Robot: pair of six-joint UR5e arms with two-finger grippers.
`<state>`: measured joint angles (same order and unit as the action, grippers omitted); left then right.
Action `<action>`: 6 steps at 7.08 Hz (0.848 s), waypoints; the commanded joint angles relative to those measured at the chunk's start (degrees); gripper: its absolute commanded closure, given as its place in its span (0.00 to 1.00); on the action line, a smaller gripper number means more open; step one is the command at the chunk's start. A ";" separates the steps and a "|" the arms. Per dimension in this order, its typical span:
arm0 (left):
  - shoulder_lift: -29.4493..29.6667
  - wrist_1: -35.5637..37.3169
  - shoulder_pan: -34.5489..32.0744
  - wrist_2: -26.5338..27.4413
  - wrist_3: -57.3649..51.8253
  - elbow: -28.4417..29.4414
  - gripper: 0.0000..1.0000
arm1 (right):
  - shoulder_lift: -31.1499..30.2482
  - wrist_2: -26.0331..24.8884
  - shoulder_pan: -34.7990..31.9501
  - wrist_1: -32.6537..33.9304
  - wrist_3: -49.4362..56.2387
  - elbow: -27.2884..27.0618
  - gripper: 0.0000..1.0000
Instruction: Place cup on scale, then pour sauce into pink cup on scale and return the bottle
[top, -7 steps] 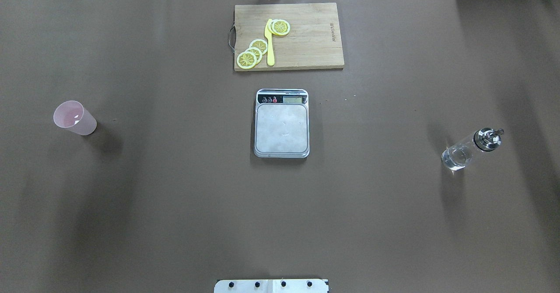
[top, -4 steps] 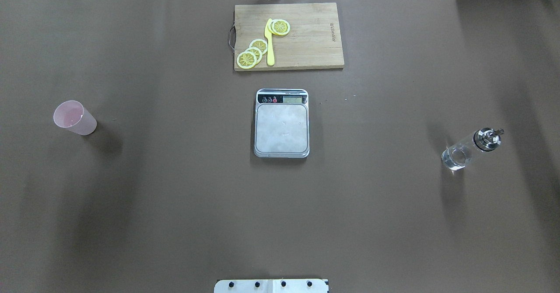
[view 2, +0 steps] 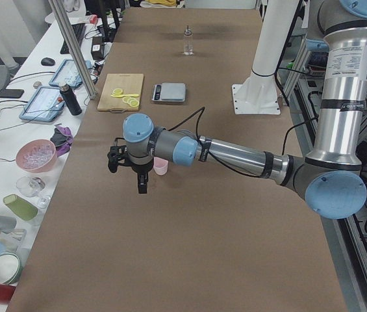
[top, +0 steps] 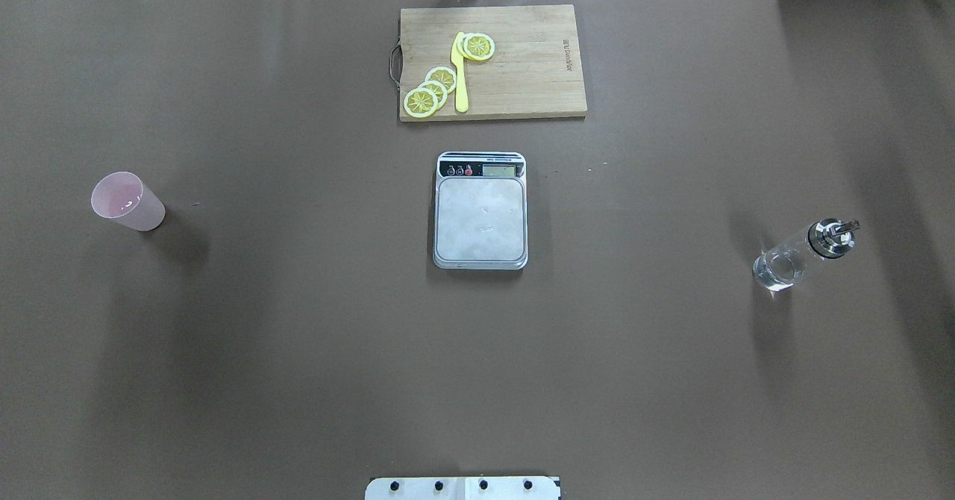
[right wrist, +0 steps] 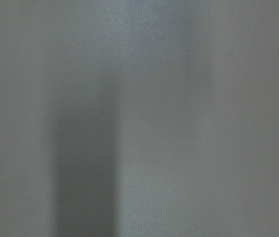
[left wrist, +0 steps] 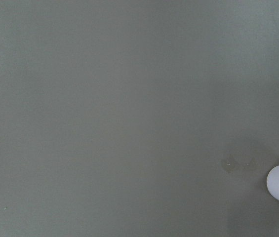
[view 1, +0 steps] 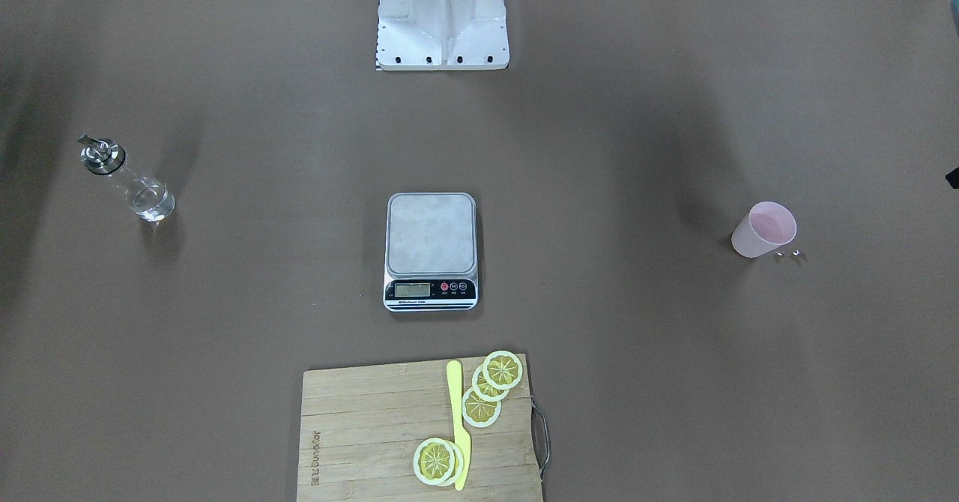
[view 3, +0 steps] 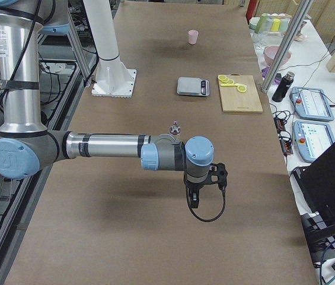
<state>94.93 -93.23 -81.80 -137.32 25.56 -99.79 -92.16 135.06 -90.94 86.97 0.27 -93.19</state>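
**A:** Start with the big things. What does the brown table (top: 298,336) carry?

**B:** Nothing has been moved onto the scale, so I judge the task has not begun. The left arm (view 2: 235,153) reaches out high toward the table's left end. The right arm (view 3: 102,145) does the same toward the right end. Each is on the side of the thing it would likely fetch.

**A:** And the tools?

**B:** The left gripper (view 2: 134,170) hangs above the table near the cup and holds nothing. The right gripper (view 3: 203,181) hangs over bare table near the bottle, also holding nothing. Only the side views show them, so I cannot tell whether either is spread or closed.

**A:** Next in size?

**B:** A wooden cutting board (top: 522,60) lies at the middle of the far edge, out of the working lane. The scale (top: 481,220) sits at the table's centre, platform bare, its display strip turned toward the far edge. Both arms should be able to reach it there.

**A:** The task's things?

**B:** The bottle (top: 798,257) stands upright toward the right end, well apart from the scale, with clear sauce low inside. The cup (top: 127,201) stands upright, mouth up, toward the left end.

**A:** Anything smaller?

**B:** Lemon slices (top: 433,89) and a yellow knife (top: 460,75) lie on the board.
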 commanded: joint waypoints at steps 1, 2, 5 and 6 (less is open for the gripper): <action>4.19 -0.19 7.06 1.86 10.52 -0.14 0.01 | -5.02 0.64 0.06 -13.08 -0.18 0.46 0.00; 4.90 -0.28 9.79 3.62 12.65 0.04 0.01 | -6.26 1.95 0.06 -16.45 0.25 0.37 0.00; 4.91 -9.54 15.34 6.01 17.32 5.11 0.01 | -8.82 10.54 0.41 -28.06 -0.61 0.20 0.00; 4.91 -13.95 15.96 6.01 18.90 7.57 0.02 | -8.91 11.97 0.50 -28.52 -0.45 0.20 0.01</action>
<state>99.82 -101.59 -67.03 -131.52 42.44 -95.34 -100.76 144.21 -90.58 60.53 -0.04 -92.95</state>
